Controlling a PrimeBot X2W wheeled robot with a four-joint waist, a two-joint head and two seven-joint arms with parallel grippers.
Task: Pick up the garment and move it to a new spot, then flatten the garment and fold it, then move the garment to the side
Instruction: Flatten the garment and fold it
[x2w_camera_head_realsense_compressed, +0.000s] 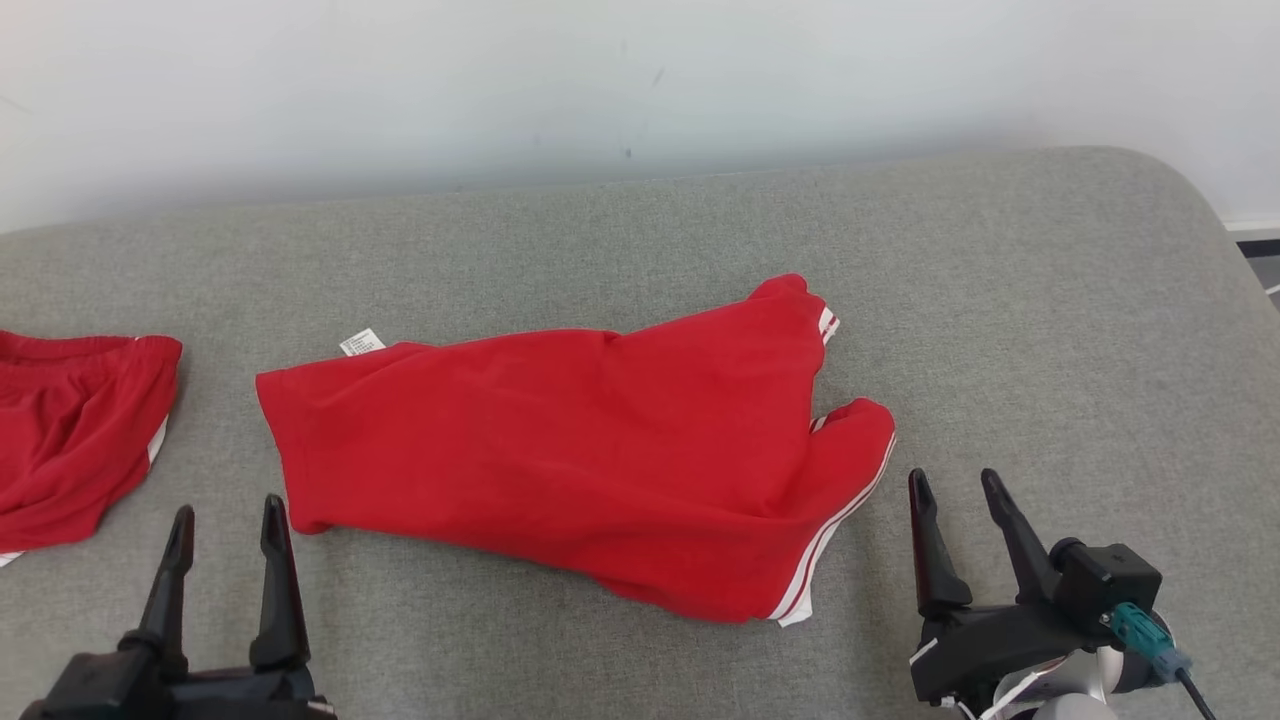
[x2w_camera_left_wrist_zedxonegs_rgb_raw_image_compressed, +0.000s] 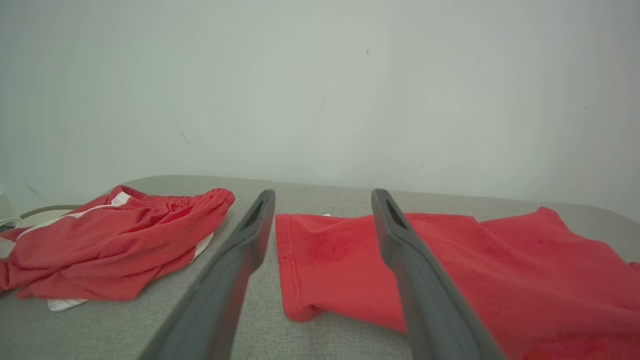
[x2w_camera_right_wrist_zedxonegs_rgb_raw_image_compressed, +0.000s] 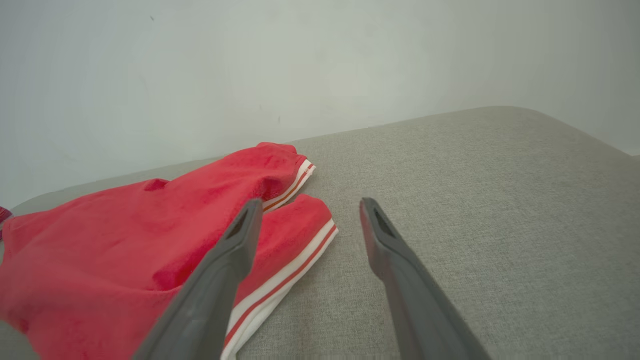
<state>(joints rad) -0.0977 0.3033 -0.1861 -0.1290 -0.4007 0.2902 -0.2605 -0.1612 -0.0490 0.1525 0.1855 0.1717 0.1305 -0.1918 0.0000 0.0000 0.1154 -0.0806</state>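
The left pincer (x2w_camera_head_realsense_compressed: 228, 510) and right pincer (x2w_camera_head_realsense_compressed: 952, 480) stand released and empty, near the red garment (x2w_camera_head_realsense_compressed: 570, 450) lying mid grey cushion (x2w_camera_head_realsense_compressed: 1050, 330). Best to pinch every layer at its 2 ends and lift evenly.

There's the red garment (x2w_camera_head_realsense_compressed: 560, 460) lying rumpled across the grey table (x2w_camera_head_realsense_compressed: 1050, 330), striped hems near the right tool (x2w_camera_head_realsense_compressed: 953, 476), left tool (x2w_camera_head_realsense_compressed: 228, 506) just beside its near corner (both tools spread wide, holding nothing), second red garment (x2w_camera_head_realsense_compressed: 70, 440) far left.
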